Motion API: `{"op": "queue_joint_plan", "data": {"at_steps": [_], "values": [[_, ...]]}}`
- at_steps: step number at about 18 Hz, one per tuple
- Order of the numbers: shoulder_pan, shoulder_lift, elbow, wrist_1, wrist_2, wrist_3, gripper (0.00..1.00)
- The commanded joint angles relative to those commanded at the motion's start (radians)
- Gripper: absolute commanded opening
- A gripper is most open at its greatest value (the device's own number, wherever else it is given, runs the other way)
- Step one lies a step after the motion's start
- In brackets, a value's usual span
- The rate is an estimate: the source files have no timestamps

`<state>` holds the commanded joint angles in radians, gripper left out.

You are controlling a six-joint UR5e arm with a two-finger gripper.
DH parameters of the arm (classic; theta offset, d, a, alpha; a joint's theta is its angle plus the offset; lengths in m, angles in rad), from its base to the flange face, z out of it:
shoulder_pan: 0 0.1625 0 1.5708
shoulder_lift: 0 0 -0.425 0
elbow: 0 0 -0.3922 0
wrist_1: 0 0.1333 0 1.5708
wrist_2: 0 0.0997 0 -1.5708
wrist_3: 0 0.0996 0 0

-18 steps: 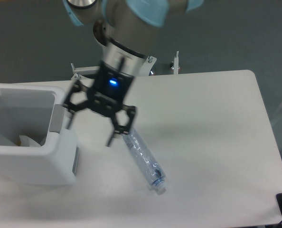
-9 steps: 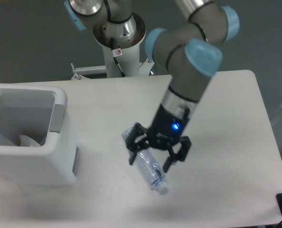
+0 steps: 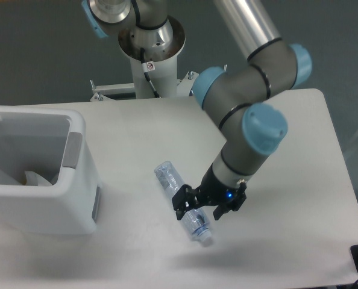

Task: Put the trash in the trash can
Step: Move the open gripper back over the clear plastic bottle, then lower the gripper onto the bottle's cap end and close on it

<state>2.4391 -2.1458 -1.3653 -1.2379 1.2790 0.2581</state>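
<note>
Bottle [image 3: 182, 200] flat on worktop [image 3: 287, 132]; fingers [image 3: 201, 208] still well above cap end, not visibly clamped. Centre grip, squeeze gently, lift toward bin [image 3: 76, 198].

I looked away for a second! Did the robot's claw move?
Yes. The claw swung away from the trash can, across the table, and dropped lower over the bottle, near its cap end.

Bluish clear bottle [image 3: 182, 198], white bin [image 3: 76, 198]
</note>
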Motion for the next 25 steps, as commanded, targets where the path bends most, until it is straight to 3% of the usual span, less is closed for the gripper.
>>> {"op": "queue_joint_plan", "data": {"at_steps": [9,21,24,25], "values": [[-0.037,-0.072,0.002,0.003,0.158,-0.08,1.0],[-0.075,-0.123,-0.012,0.012,0.226,-0.118,1.0],[-0.081,-0.135,-0.012,0.014,0.232,-0.118,0.89],[-0.087,-0.138,-0.012,0.015,0.235,-0.118,0.74]]}}
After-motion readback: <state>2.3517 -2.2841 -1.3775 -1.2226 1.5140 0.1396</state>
